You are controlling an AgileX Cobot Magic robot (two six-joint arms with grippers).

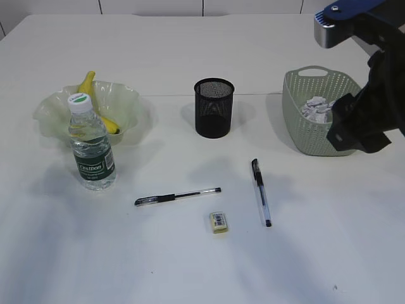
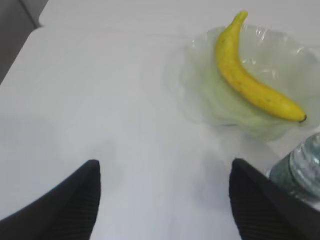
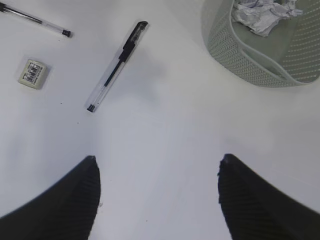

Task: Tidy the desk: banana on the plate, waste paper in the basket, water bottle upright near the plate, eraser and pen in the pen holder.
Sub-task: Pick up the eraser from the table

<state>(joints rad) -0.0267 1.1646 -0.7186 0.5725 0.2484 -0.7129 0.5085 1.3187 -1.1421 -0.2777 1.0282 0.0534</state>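
The banana (image 1: 95,101) lies on the pale green glass plate (image 1: 133,104) at the left. Just in front of the plate the water bottle (image 1: 92,149) stands upright. The waste paper (image 1: 316,106) sits in the green basket (image 1: 300,130) at the right. Two pens (image 1: 178,196) (image 1: 260,190) and the eraser (image 1: 219,221) lie on the table in front of the black mesh pen holder (image 1: 214,107). My left gripper (image 2: 165,167) hovers open and empty, near the plate (image 2: 200,75) and the banana (image 2: 250,80). My right gripper (image 3: 157,162) is open and empty, near the basket (image 3: 240,60).
The right arm (image 1: 364,120) hangs in front of the basket's right side in the exterior view. The left arm does not show there. The white table's far edge runs behind the plate and the basket.
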